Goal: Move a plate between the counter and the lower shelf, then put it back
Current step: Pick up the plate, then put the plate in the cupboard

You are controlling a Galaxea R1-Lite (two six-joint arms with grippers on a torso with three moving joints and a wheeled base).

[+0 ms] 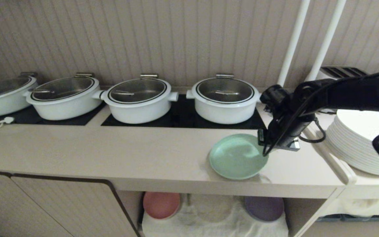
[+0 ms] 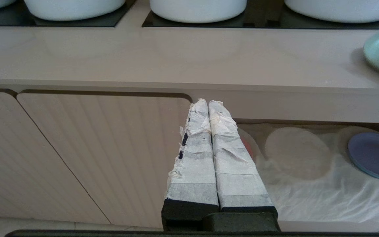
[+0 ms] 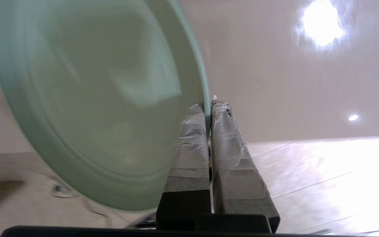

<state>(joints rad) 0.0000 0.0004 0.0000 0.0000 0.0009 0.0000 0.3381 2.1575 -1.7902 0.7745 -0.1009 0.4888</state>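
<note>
A: Overhead, head view: where is the plate (image 1: 238, 157)?

B: On the counter (image 1: 110, 154), near the front edge, at about five o'clock from the rightmost white pot (image 1: 225, 97). The right gripper (image 1: 264, 144) meets its rim at three o'clock. Below, the lower shelf (image 1: 215, 217) shows a pink plate (image 1: 161, 204) and a purple plate (image 1: 264, 208), with a vacant dimple between them.

A: And the left wrist view?

B: The left gripper (image 2: 208, 104) hangs parked before the cabinet door (image 2: 110, 154), its taped fingers (image 2: 196, 158) pressed together on nothing. The plate's edge shows at two o'clock on the counter.

A: Right wrist view?

B: The right gripper's fingers (image 3: 192, 144) are pinched on the plate's rim, one inside it and one outside; the plate looks slightly tipped.

A: Progress?

B: Judged from position alone, the plate is gripped at counter level. Whether this is the outbound lift or the return cannot be told; at the least, release remains.
</note>
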